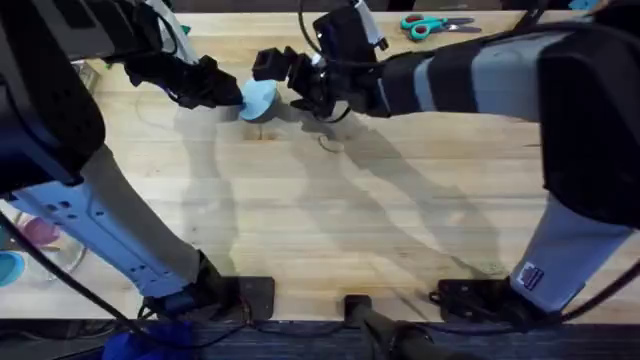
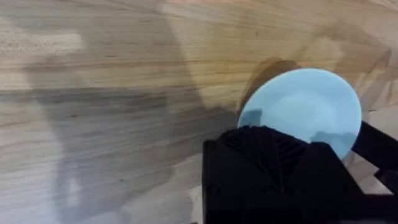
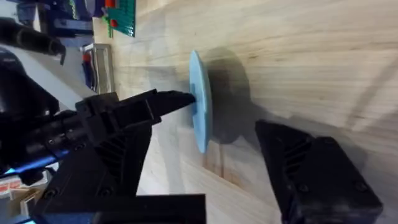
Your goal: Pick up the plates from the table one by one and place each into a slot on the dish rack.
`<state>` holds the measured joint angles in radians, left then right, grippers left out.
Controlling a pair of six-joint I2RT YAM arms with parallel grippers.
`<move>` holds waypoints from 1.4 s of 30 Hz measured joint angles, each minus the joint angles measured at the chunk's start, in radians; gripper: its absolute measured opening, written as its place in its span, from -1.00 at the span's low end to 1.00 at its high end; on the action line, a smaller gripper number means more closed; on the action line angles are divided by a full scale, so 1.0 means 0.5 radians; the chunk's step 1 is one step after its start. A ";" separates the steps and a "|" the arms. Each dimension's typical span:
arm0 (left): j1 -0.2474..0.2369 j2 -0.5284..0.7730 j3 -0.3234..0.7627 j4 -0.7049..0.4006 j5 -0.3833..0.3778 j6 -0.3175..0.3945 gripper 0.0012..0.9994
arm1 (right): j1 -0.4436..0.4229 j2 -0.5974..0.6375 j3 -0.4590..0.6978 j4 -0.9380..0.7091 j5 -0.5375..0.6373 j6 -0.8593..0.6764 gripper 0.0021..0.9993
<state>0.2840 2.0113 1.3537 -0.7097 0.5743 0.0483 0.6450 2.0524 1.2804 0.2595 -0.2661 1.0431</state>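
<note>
The left gripper [image 1: 228, 93] pinches the small round light blue plate [image 1: 259, 98] on edge above the light wood table [image 1: 330, 210], while the right gripper [image 3: 230, 155] straddles it, fingers spread.

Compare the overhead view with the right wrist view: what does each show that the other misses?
Overhead alone: both arms meeting at the far side of the table, scissors near the far edge, and the arm bases. Right wrist alone: the blue plate edge-on, standing upright off the wood, gripped at its rim by the left end effector, with the right end effector open around it. Both: the blue plate between the two end effectors.
</note>
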 joint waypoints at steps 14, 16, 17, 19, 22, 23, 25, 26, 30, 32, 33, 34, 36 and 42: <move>0.000 0.000 0.000 0.000 0.000 0.000 -0.92 | 0.028 0.166 0.094 0.170 0.011 0.054 0.99; 0.000 0.000 0.000 0.000 0.000 0.000 -0.92 | 0.030 0.174 0.105 0.172 0.020 0.055 0.99; 0.000 0.000 0.000 0.000 0.000 0.000 -0.92 | 0.032 0.176 0.107 0.174 0.022 0.062 0.99; 0.000 0.000 0.000 0.000 0.000 0.000 -0.92 | 0.034 0.176 0.108 0.174 0.030 0.072 0.99; 0.000 0.000 0.000 0.000 0.000 0.000 -0.92 | 0.037 0.176 0.109 0.169 0.031 0.086 0.91; 0.000 0.000 0.000 0.000 0.000 0.000 -0.92 | 0.038 0.180 0.109 0.167 0.032 0.090 0.87; 0.000 0.000 0.000 0.000 0.000 0.000 -0.92 | 0.041 0.190 0.109 0.167 0.033 0.098 0.71; 0.000 0.000 0.000 0.000 0.000 0.000 -0.92 | 0.042 0.197 0.109 0.166 0.034 0.101 0.58; 0.000 0.000 0.000 0.000 0.000 0.000 -0.92 | 0.043 0.219 0.109 0.161 0.037 0.106 -0.15; 0.000 0.000 0.000 0.000 0.000 0.000 -0.92 | 0.043 0.219 0.109 0.158 0.037 0.113 -0.56; 0.000 0.000 0.000 0.000 -0.001 0.000 -0.92 | 0.043 0.219 0.109 0.160 0.037 0.114 -0.71; 0.000 0.000 0.000 0.000 0.000 0.000 -0.92 | 0.043 0.219 0.109 0.161 0.038 0.119 -0.89; 0.000 0.000 0.000 0.000 0.002 0.000 -0.92 | 0.043 0.219 0.109 0.151 0.044 0.115 -0.94; 0.000 0.000 0.000 0.001 0.003 0.000 -0.92 | 0.045 0.219 0.109 0.150 0.052 0.114 -0.94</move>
<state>0.2840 2.0113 1.3537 -0.7095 0.5758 0.0483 0.6674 2.1621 1.3350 0.3344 -0.2403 1.1004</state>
